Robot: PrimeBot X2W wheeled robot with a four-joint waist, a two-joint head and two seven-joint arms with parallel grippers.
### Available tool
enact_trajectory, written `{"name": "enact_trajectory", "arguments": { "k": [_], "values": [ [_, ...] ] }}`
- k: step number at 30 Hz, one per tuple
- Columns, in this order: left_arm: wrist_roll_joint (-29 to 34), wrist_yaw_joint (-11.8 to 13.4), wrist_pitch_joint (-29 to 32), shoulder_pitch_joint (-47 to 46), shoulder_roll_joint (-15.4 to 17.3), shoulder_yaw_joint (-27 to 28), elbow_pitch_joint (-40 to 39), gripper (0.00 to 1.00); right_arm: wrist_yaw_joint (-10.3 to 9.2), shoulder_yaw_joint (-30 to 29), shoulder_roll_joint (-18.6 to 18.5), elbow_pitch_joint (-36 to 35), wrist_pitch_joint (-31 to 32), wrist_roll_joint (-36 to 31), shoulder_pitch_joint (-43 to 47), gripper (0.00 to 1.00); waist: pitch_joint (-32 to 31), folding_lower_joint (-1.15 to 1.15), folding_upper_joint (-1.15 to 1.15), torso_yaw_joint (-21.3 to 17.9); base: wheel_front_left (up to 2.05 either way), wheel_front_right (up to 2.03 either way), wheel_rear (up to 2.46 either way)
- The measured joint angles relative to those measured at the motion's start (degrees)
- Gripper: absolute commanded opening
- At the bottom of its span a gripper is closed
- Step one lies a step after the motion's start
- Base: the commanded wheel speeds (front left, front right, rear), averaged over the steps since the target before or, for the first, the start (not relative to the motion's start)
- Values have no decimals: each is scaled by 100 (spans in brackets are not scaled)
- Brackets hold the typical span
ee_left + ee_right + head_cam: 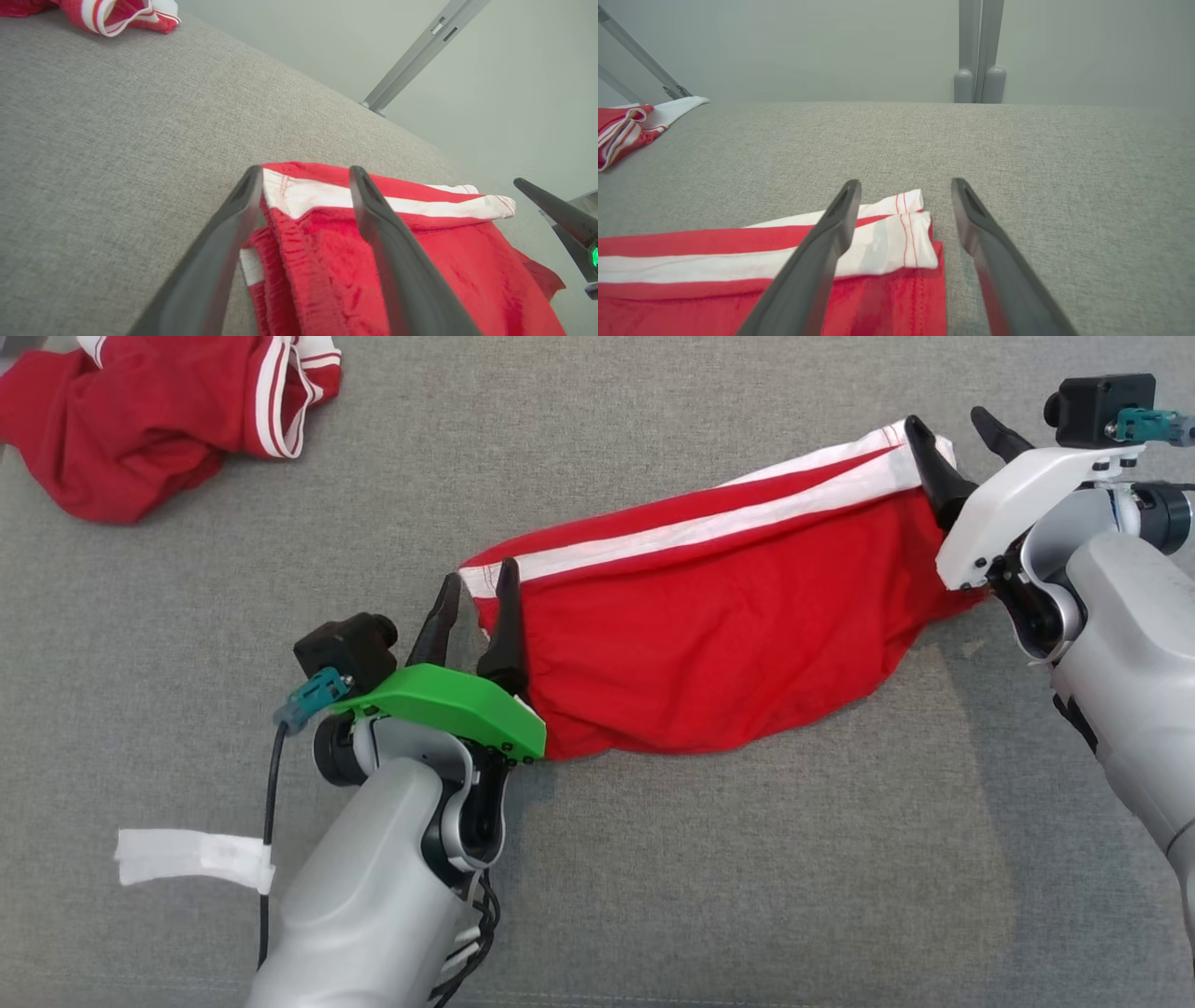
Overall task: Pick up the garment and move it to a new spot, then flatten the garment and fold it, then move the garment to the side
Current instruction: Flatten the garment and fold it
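Observation:
The garment (709, 625) is red with white stripes and lies folded in a long band across the grey cloth surface. My left gripper (478, 583), under its green cover, stands open at the garment's left end, one finger on each side of the striped corner. In the left wrist view the left gripper (306, 172) has the garment (467, 261) lying loose between its fingers. At the right end my right gripper (948, 422) is open too. In the right wrist view the right gripper (906, 184) straddles the white-striped corner of the garment (691, 242), not pinching it.
A second red and white garment (140, 420) lies crumpled at the far left corner. A strip of white tape (191, 857) hangs on the left arm's cable. Grey frame posts (978, 70) stand behind the surface's far edge.

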Motion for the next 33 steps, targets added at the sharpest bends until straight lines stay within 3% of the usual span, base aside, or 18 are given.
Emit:
{"name": "enact_trajectory", "arguments": {
  "k": [17, 26, 33],
  "values": [
    [1034, 265, -5, 889, 421, 491, -991, 100, 0, 750, -613, -385, -416, 550, 296, 100, -443, 0, 0, -247, 0, 0, 0],
    [1233, 378, -5, 1627, 505, 829, -1513, 100, 0, 946, -681, -381, -147, 949, 797, 100, -699, 0, 0, -350, 0, 0, 0],
    [1312, 397, -7, 1917, 464, 916, -1829, 100, 0, 1004, -611, -231, 216, 1209, 840, 100, -660, 0, 0, -176, 0, 0, 0]
  ]
}}
